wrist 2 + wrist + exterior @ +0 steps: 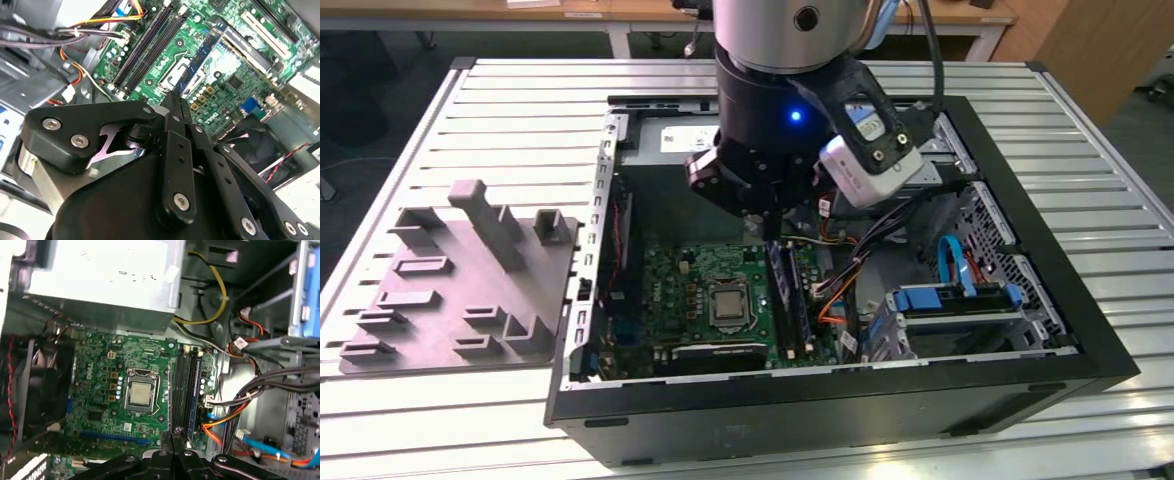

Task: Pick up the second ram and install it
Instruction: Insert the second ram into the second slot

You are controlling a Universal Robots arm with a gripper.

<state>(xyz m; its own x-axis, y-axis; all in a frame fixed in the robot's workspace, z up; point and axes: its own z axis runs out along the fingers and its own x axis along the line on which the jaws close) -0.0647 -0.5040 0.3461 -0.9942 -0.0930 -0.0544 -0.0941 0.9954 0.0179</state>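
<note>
I read the gripper point(172, 437) as closed on the second ram point(202, 52), with the fingers pinched flat against the strip. The strip hangs edge-down inside the open computer case point(854, 400), over the motherboard point(105, 390). It is just beside the long black slots point(183, 385) and parallel to them. I cannot tell whether it touches a slot. The grey tray point(467, 290) sits on the table point(520, 100), to the exterior view's left of the case.
</note>
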